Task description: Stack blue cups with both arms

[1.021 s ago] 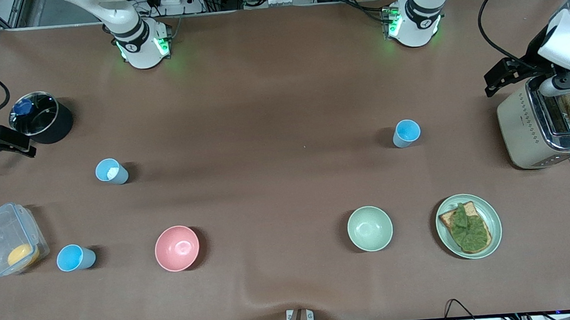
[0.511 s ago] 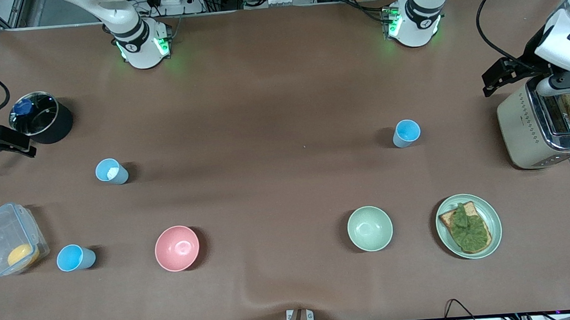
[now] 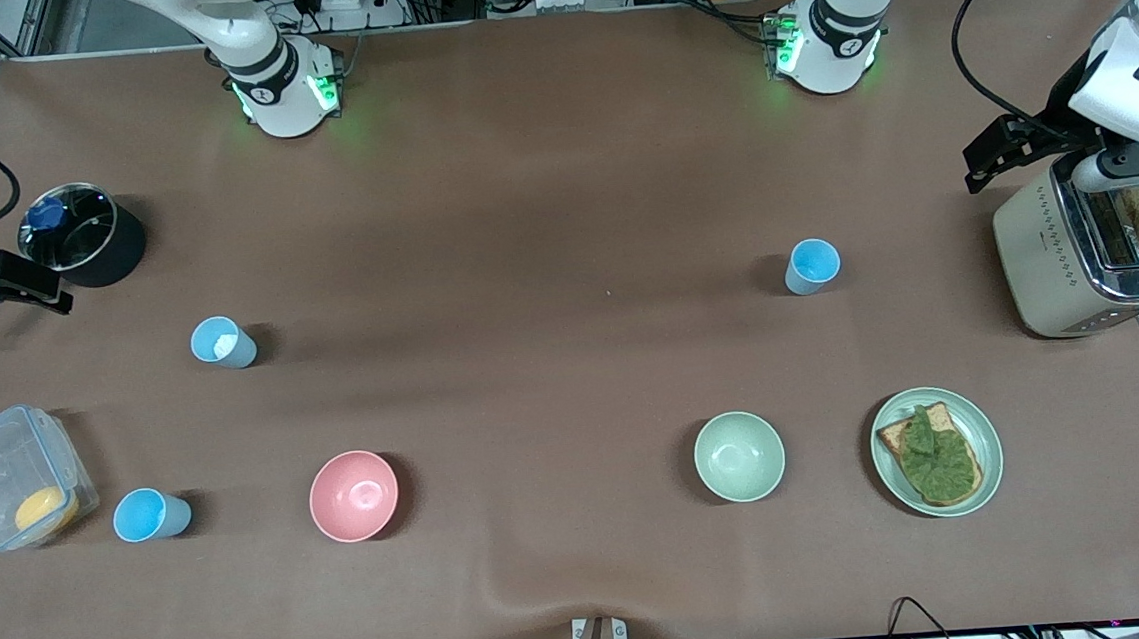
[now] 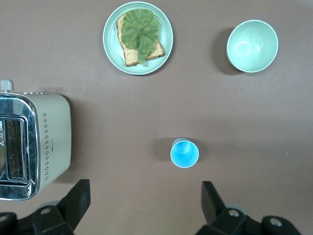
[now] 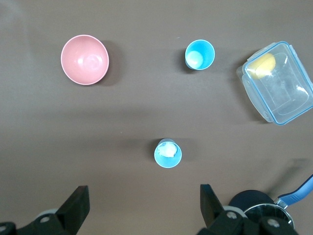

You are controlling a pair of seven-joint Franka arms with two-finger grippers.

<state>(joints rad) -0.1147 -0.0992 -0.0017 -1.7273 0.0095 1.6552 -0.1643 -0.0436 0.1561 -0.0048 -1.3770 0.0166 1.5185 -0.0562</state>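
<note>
Blue cups stood apart on the table: two (image 3: 223, 342) (image 3: 150, 515) at the right arm's end, one (image 3: 811, 265) at the left's. Both grippers, left (image 4: 142, 205) and right (image 5: 142, 208), hung high, jaws spread. Each should drop squarely over its nearest cup's rim.

Two white jointed arms: left arm (image 3: 844, 15); right arm (image 3: 255, 51); black joint bands; green lights glowing at each base; round logo marks; left gripper (image 4: 144, 208) and right gripper (image 5: 142, 208), dark, angular fingers, silver screws.
</note>
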